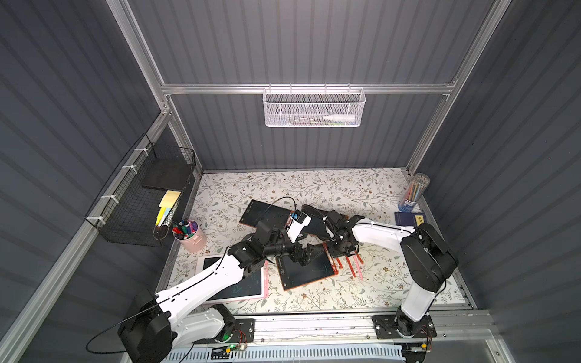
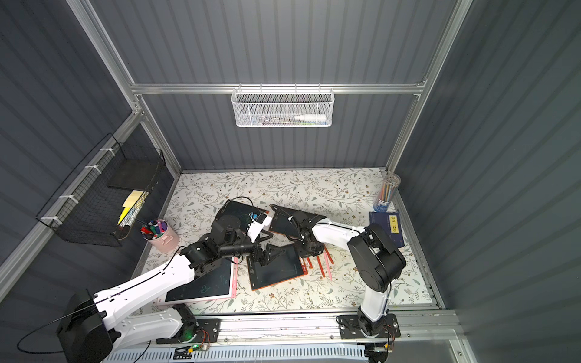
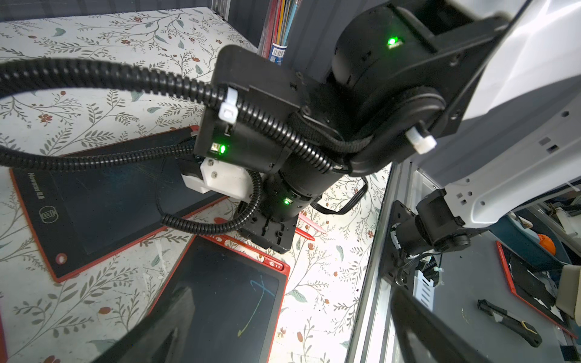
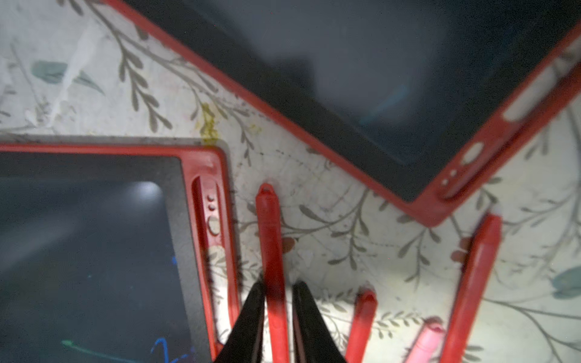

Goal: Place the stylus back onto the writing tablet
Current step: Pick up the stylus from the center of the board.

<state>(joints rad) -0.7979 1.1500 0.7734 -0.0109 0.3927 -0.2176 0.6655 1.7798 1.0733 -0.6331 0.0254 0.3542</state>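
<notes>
A floral-papered worktop (image 1: 314, 188) sits inside a grey-walled booth. The red stylus (image 4: 272, 226) is just beside the slotted edge of the red-framed writing tablet (image 4: 94, 251), pinched in the narrow right claw (image 4: 276, 301). Three more styluses (image 4: 474, 283) lie alongside. The left claw (image 1: 309, 254) hangs wide open over that tablet.
</notes>
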